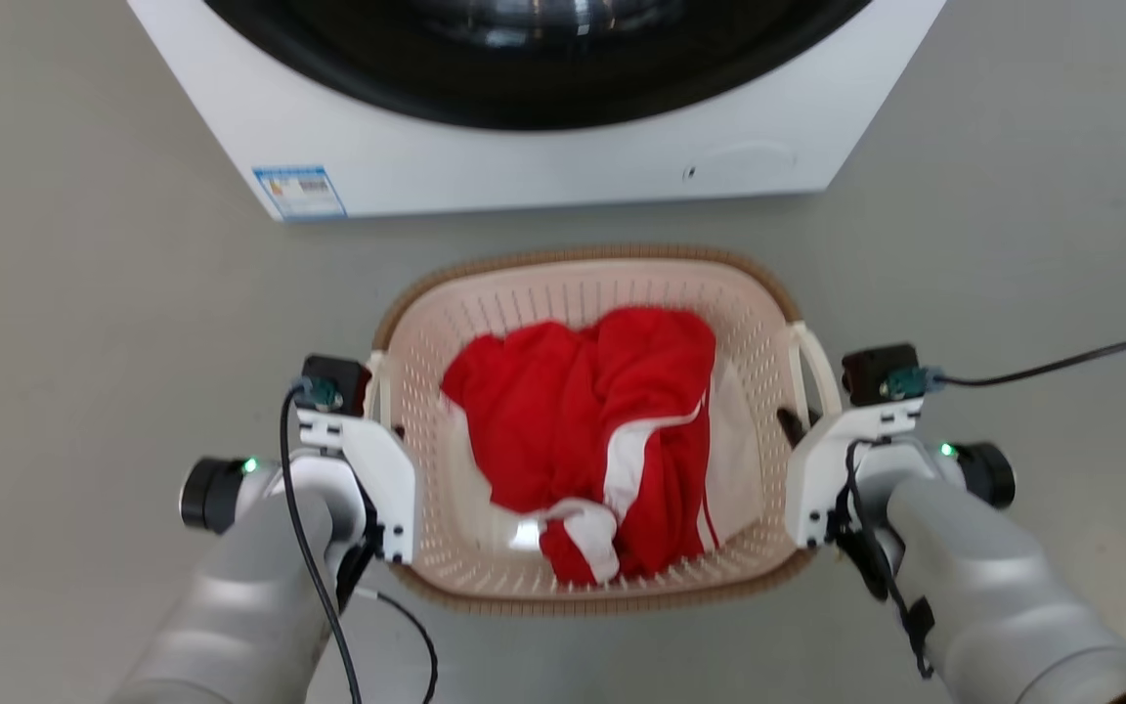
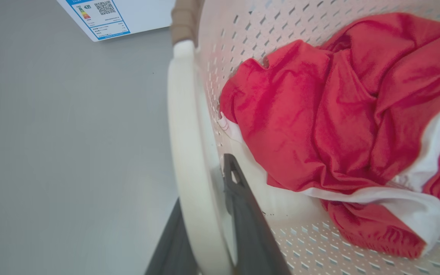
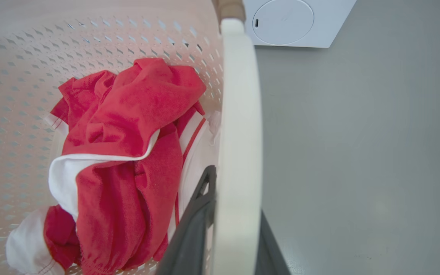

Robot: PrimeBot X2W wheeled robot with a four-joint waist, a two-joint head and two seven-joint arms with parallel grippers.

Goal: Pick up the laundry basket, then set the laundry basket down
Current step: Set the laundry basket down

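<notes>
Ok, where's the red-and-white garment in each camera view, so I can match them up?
Head view: the red-and-white garment sits at centre, inside the laundry basket.
Left wrist view: garment in the right half.
Right wrist view: garment left of centre.
Shared landmark: the washing machine, top edge in head, top left in left wrist, top right in right wrist.

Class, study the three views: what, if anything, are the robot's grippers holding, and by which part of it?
The laundry basket, by its two white loop handles: the left gripper clamps the left handle, the right gripper the right handle.
</notes>
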